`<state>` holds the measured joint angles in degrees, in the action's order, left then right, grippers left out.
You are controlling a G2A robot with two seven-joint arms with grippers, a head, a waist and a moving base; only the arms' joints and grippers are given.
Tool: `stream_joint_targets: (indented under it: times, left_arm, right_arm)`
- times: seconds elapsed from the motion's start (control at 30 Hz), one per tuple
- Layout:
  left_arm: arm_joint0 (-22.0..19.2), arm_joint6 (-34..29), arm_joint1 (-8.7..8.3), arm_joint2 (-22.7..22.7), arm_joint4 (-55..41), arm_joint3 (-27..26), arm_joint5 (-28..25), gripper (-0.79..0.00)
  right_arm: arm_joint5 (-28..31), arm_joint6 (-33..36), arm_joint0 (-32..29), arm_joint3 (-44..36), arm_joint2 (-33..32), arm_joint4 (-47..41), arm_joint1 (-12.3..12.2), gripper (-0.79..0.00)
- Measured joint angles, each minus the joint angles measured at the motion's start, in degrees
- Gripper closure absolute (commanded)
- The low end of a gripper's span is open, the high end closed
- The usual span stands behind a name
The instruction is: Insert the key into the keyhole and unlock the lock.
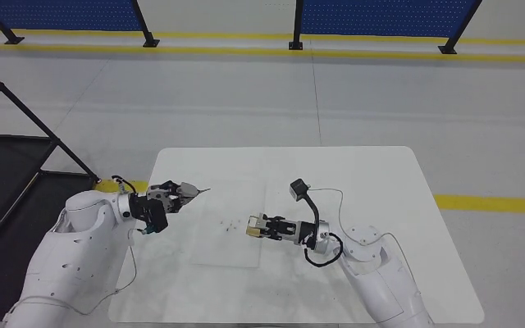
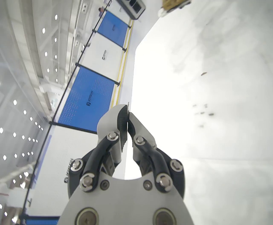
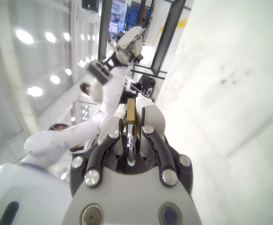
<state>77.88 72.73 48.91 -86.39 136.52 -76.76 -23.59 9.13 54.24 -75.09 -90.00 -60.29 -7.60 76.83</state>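
A brass padlock (image 1: 253, 228) with a silver shackle (image 3: 130, 147) is held above the middle of the white table (image 1: 369, 176). My right gripper (image 1: 261, 227) is shut on its body (image 3: 130, 113), the shackle pointing back toward the wrist. To its left, my left gripper (image 1: 185, 192) is shut on a thin key (image 1: 201, 190) whose tip points toward the padlock. In the left wrist view the key's edge (image 2: 128, 107) pokes out between the pads of my left gripper (image 2: 128, 116), and the padlock (image 2: 170, 5) hangs farther off. A wide gap separates key and padlock.
A thin clear sheet (image 1: 225, 246) lies on the table between the two arms, with a few small dark specks (image 1: 231, 223) on it. A black metal frame (image 1: 33, 156) stands off the table's left side. Blue barriers (image 1: 377, 16) line the far floor.
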Motion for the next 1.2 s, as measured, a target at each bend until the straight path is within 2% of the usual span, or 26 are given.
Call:
stream_joint_targets:
  times: [0.13,0.4,0.47,0.53,0.67,0.7,0.8,1.0,1.2]
  left_arm:
    - [-3.1,4.5,0.15,1.7,-0.4,3.8,4.2,0.0]
    - [-2.9,4.3,0.15,1.6,-0.4,3.7,4.1,0.0]
    - [-2.9,4.1,0.19,1.8,-1.0,2.6,5.4,0.0]
    - [-2.6,2.7,0.0,2.0,0.0,0.9,10.0,0.0]
    - [-2.4,2.2,-0.28,2.8,9.8,-0.5,22.2,0.0]
    - [-2.4,1.8,-0.31,3.2,12.9,-0.7,26.3,0.0]
    - [-2.8,1.5,-0.19,4.4,16.1,0.0,34.6,0.0]
    - [-4.8,4.5,0.4,7.3,13.6,2.6,44.1,0.0]
    - [-7.7,7.7,0.85,10.2,12.1,5.6,47.7,0.0]
  right_arm:
    - [0.0,0.0,0.0,0.0,0.0,0.0,0.0,0.0]
    - [0.0,0.0,0.0,0.0,0.0,0.0,0.0,0.0]
    - [0.0,0.0,0.0,0.0,0.0,0.0,0.0,0.0]
    - [0.0,0.0,0.0,0.0,0.0,0.0,0.0,0.0]
    - [0.0,0.0,0.0,0.0,0.0,0.0,0.0,0.0]
    - [0.0,0.0,0.0,0.0,0.0,0.0,0.0,0.0]
    - [0.0,0.0,0.0,0.0,0.0,0.0,0.0,0.0]
    - [0.0,0.0,0.0,0.0,0.0,0.0,0.0,0.0]
    - [0.0,0.0,0.0,0.0,0.0,0.0,0.0,0.0]
